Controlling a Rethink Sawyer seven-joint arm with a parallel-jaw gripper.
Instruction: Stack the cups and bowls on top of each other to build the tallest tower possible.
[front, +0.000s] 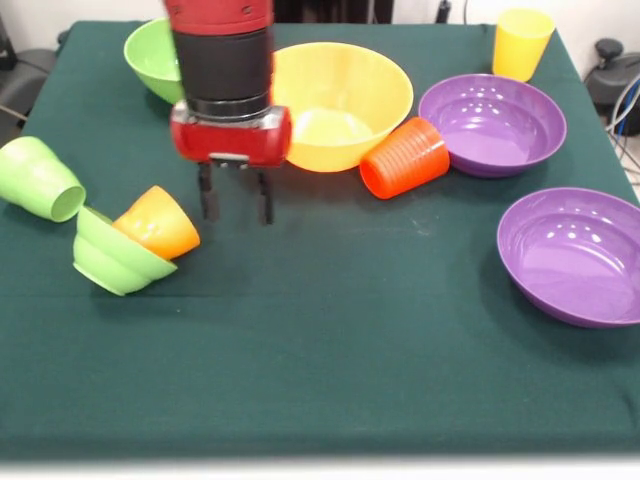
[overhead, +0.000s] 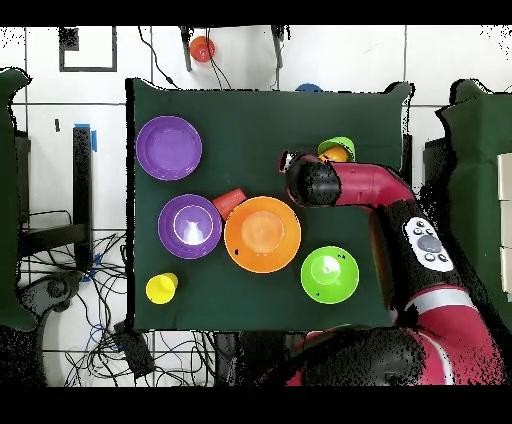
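My gripper (front: 236, 205) is open and empty, just above the green cloth, right of the orange cup (front: 157, 222). That cup lies tipped in the small light-green bowl (front: 110, 258), which is tilted. The light-green cup (front: 40, 178) lies on its side at the left. The red cup (front: 405, 157) lies on its side against the large orange-yellow bowl (front: 340, 100). The yellow cup (front: 522, 42) stands upright at the back right. The medium green bowl (front: 155, 55) and two purple bowls (front: 492, 122) (front: 575, 255) stand apart. No nested tower shows. The blue bowl is out of view.
The overhead view shows my arm (overhead: 365, 185) reaching over the table's right side, above the small bowl with the orange cup (overhead: 337, 151). The table (front: 330, 380) is covered in dark green cloth. Cables lie on the floor (overhead: 110, 330) beside it.
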